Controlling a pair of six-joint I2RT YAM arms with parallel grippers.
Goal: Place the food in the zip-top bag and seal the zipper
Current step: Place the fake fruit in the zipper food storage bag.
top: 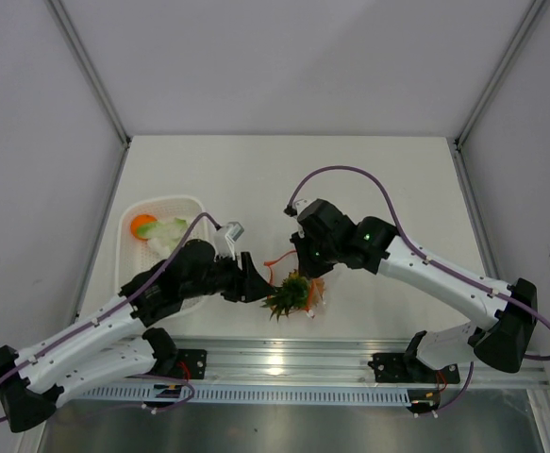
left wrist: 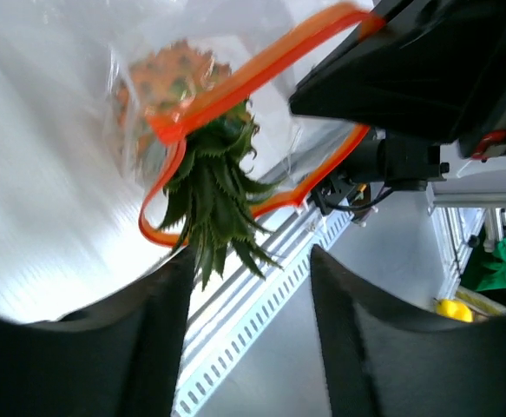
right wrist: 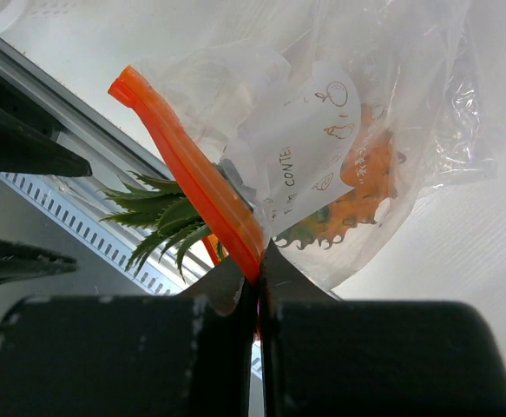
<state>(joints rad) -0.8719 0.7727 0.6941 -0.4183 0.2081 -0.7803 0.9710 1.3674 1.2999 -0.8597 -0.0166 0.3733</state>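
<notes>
Looking down from above, one sees the right gripper [top: 301, 267] holding the zip-top bag [top: 314, 293] by its mouth, near the front edge of the table [top: 369, 179]. The pineapple [top: 291, 294] is only partly inside the bag. The left gripper [top: 258, 286] stands just beside its leaves. The round orange fruit [top: 143, 225] and the leafy vegetable [top: 169, 232] lie in the white mesh basket [top: 166, 199], well apart from the bag, so most of the filling is not yet done.

From the left wrist, the left jaws are about half open and hold nothing. The orange body of the pineapple is in the bag, but its green leaves hang out through the loop of the zipper [left wrist: 261, 62]. If the seal is pressed now, I think the leaves will block it and the strip will not close.

From the right wrist, the right jaws are pinched tight on the zipper strip, at one place only. The plastic looks thin and slippery. The strip may slide out of this narrow grip. The bag may also swing and let the pineapple drop out if the left gripper pushes on the leaves.
</notes>
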